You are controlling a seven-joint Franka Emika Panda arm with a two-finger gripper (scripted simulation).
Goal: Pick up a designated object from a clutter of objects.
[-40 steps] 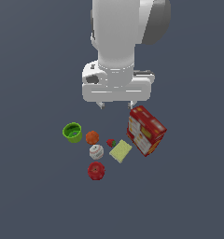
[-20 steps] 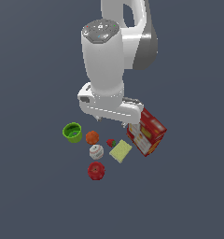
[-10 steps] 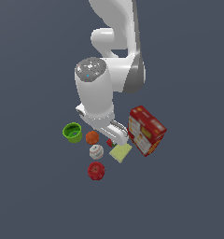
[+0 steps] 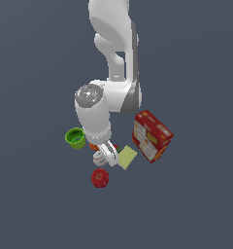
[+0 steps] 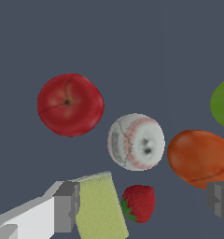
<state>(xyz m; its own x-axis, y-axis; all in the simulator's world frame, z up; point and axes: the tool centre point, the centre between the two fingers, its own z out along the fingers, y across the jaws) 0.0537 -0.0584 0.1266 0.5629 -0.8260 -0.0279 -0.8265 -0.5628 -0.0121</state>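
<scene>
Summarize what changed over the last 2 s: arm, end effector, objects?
The arm swung down toward the exterior view's left, bringing the end effector from high above the clutter to just over the white ball. Fingers are spread wide; nothing gripped yet. The apple, green cup, yellow pad and red box stayed put.

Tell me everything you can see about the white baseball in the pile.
The baseball is a small white sphere with curved red stitch lines and two small dark marks. It rests on the dark floor between the red apple and the orange fruit, with the strawberry close beside it, gaps showing all round. The gripper is open above it, not touching it.
</scene>
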